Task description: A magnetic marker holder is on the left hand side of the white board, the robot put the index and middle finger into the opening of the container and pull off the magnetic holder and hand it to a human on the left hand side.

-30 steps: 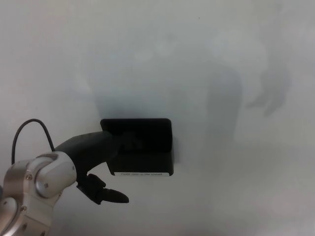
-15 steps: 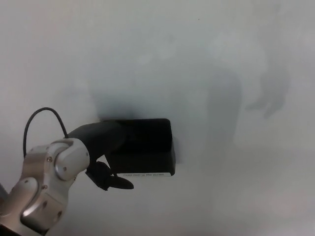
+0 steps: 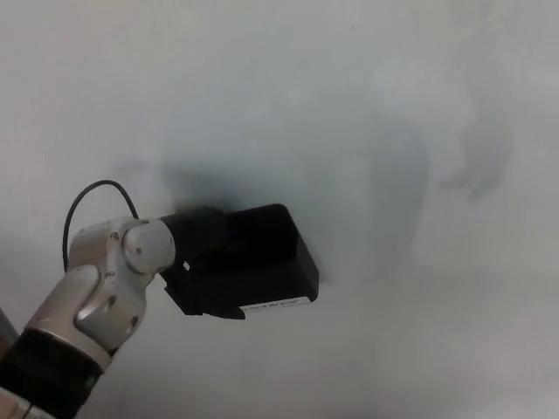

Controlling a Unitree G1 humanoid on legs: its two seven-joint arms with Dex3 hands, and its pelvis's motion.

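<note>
Clearly, your left hand (image 3: 196, 266) gripped the tilted black box-shaped magnetic marker holder (image 3: 262, 262) low on the white whiteboard's (image 3: 367, 96) left half; with 2 fingers hooked inside, a twist could have dropped it.

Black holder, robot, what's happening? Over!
Left hand hooked into black holder, gripping it. Holder tilted against whiteboard. Right hand not in view. Nothing in the way.

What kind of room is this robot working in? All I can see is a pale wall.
Probably an office, classroom or lab, though little shows. The pale surface looks like a whiteboard, smudged with grey wipe marks. A black marker holder sits against it, tilted, with the robot's left hand on it.
</note>
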